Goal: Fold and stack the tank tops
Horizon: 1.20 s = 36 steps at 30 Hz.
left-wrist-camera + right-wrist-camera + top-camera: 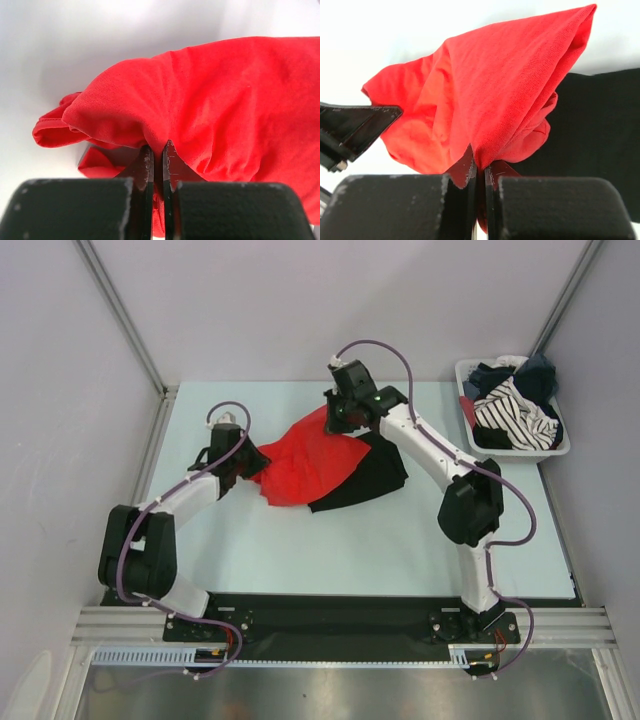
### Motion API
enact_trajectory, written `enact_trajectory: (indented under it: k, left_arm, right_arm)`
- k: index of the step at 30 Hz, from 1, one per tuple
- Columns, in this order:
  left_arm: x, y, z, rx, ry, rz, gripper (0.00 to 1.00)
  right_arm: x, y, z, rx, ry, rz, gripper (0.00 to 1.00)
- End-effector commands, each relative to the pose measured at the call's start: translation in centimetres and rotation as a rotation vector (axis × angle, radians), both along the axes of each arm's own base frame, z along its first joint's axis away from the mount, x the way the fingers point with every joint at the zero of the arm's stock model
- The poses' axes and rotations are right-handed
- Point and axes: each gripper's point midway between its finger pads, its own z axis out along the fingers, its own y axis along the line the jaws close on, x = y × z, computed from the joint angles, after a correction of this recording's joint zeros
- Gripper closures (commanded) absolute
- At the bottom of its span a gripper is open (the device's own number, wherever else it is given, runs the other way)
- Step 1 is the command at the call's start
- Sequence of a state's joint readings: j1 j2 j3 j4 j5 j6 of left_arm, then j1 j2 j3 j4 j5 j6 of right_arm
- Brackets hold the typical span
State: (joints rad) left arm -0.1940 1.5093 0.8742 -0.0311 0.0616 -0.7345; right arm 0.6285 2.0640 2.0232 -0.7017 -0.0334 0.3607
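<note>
Pinched on red top (300, 468): left claw (157, 152) at 9 o'clock, right claw (480, 170) at 1. Limp, thin; edges likely hold best.

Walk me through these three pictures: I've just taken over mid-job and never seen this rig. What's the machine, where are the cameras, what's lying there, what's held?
The machine is two robot arms bolted at the near edge of a table. The wide picture looks down from above and behind them. The other two come from a camera on each wrist, looking along its fingers. On the table a red tank top overlaps a black tank top; a white basket of other clothes sits at the far right. The left gripper and the right gripper are each shut on a fold of the red tank top.
</note>
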Motion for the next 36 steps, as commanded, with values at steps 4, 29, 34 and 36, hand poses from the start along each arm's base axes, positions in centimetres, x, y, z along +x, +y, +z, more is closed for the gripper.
enact_trajectory:
  k: [4, 29, 34, 36]
  left_arm:
    - [1.7, -3.8, 5.0, -0.035, -0.103, -0.044, 1.00]
    - [4.1, -12.5, 0.3, -0.006, 0.073, -0.208, 0.99]
    - [4.8, -12.2, -1.7, 0.045, 0.083, -0.208, 0.80]
    - [4.8, -11.5, -2.0, 0.081, 0.076, -0.191, 0.50]
  right_arm:
    - [1.2, -5.3, 5.6, 0.023, -0.090, -0.098, 1.00]
    - [5.4, -19.5, -8.6, 0.015, 0.233, -0.381, 0.93]
    - [6.2, -20.2, -12.4, 0.022, 0.282, -0.398, 0.47]
    - [6.4, -20.4, -12.1, 0.032, 0.263, -0.404, 0.35]
